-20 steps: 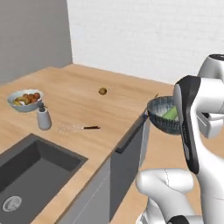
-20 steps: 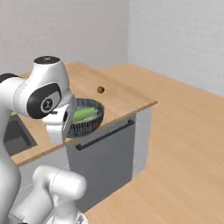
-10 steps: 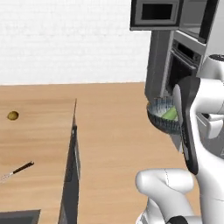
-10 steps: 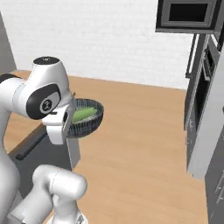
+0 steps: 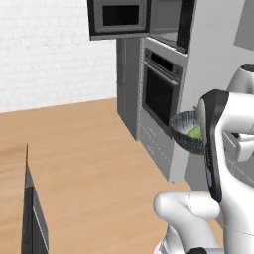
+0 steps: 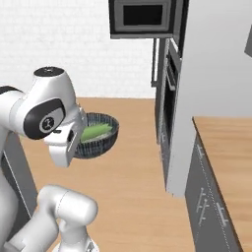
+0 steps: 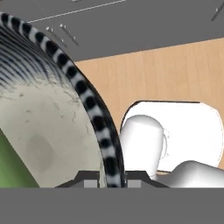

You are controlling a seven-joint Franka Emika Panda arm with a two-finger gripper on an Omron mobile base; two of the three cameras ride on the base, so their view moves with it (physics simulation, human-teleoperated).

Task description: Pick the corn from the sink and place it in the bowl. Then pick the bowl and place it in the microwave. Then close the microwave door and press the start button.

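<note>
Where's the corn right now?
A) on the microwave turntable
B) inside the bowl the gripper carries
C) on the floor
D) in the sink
B: the green corn lies inside the bowl, whose rim the gripper clamps, and the bowl hangs in the air over the wooden floor, below the microwave.

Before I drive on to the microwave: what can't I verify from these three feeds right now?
- Microwave interior: cut by the top edge in both base views; turntable only partly seen.
- Start button: not in view.
- Corn: partly hidden by the bowl wall; hand view crops it to a green sliver.
- Gripper jaws: tips straddle the rim; the arm blocks them in base views.
</note>
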